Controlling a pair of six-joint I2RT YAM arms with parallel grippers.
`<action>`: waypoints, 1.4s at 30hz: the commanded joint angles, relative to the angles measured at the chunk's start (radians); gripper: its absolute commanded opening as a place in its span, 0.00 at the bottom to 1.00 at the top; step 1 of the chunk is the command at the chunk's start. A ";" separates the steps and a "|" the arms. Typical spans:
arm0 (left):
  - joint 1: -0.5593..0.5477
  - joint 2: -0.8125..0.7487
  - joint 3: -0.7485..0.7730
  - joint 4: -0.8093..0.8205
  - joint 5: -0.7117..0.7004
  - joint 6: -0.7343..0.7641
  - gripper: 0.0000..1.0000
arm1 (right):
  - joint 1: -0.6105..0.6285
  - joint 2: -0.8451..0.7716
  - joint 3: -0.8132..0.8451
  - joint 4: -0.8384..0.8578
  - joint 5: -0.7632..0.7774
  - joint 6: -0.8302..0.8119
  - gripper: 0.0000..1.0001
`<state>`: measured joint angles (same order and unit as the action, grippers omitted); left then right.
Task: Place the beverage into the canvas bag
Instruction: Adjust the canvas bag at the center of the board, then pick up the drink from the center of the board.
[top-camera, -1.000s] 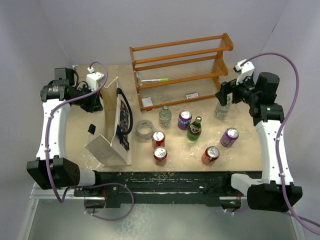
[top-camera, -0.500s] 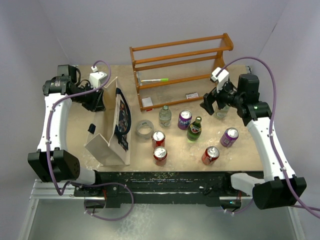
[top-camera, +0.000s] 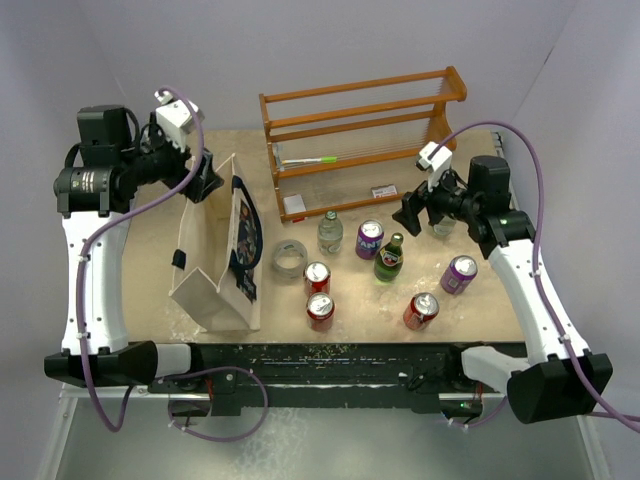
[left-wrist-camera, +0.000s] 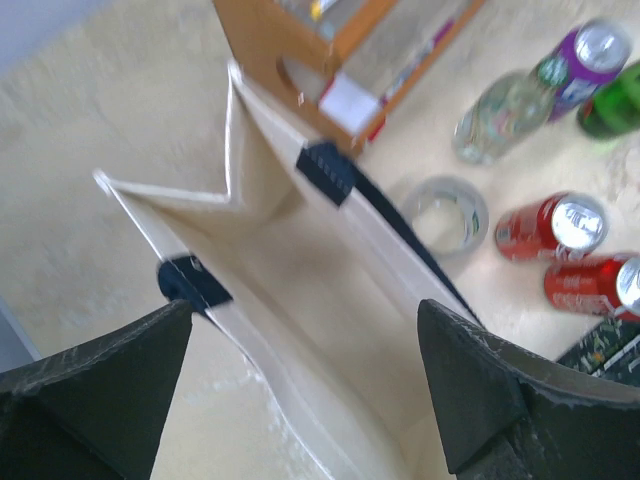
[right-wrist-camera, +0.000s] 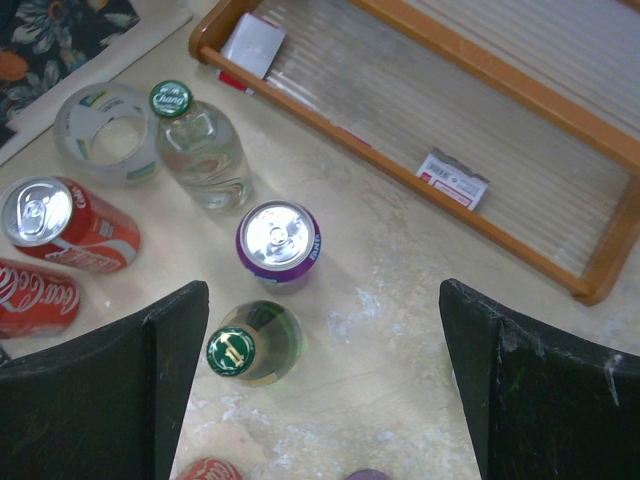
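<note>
The cream canvas bag (top-camera: 215, 262) with navy straps stands open at the left of the table. My left gripper (top-camera: 204, 184) hovers open above its far end, and the bag's bare inside (left-wrist-camera: 300, 260) lies between the jaws (left-wrist-camera: 305, 395). Several beverages stand mid-table: a green bottle (top-camera: 390, 257), a purple can (top-camera: 370, 238), a clear bottle (top-camera: 330, 232) and red cans (top-camera: 317, 277). My right gripper (top-camera: 408, 212) hangs open above and just right of the green bottle (right-wrist-camera: 250, 345) and purple can (right-wrist-camera: 279, 243), holding nothing (right-wrist-camera: 320, 385).
The wooden rack (top-camera: 360, 135) stands along the back, holding small cards. A tape roll (top-camera: 289, 259) lies between bag and cans. Another purple can (top-camera: 459, 273) and a red can (top-camera: 421, 310) stand at the right front. The arm bases line the near edge.
My left gripper has opened and lifted up and back from the bag's far rim. The right arm has swung left from the right-hand clear bottle toward the middle drinks.
</note>
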<state>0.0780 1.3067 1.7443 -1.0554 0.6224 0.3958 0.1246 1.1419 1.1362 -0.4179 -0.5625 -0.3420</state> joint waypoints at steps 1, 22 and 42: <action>-0.125 0.044 0.082 0.071 0.012 -0.057 0.99 | -0.002 -0.041 0.003 0.072 0.074 0.052 0.98; -0.684 0.352 -0.067 0.212 -0.153 0.032 1.00 | -0.218 -0.142 -0.062 0.115 0.081 0.089 1.00; -0.776 0.314 -0.396 0.374 -0.197 -0.094 0.97 | -0.251 -0.155 -0.101 0.145 0.054 0.107 1.00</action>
<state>-0.6960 1.6424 1.3544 -0.7567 0.4255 0.3607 -0.1188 1.0122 1.0386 -0.3214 -0.4896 -0.2516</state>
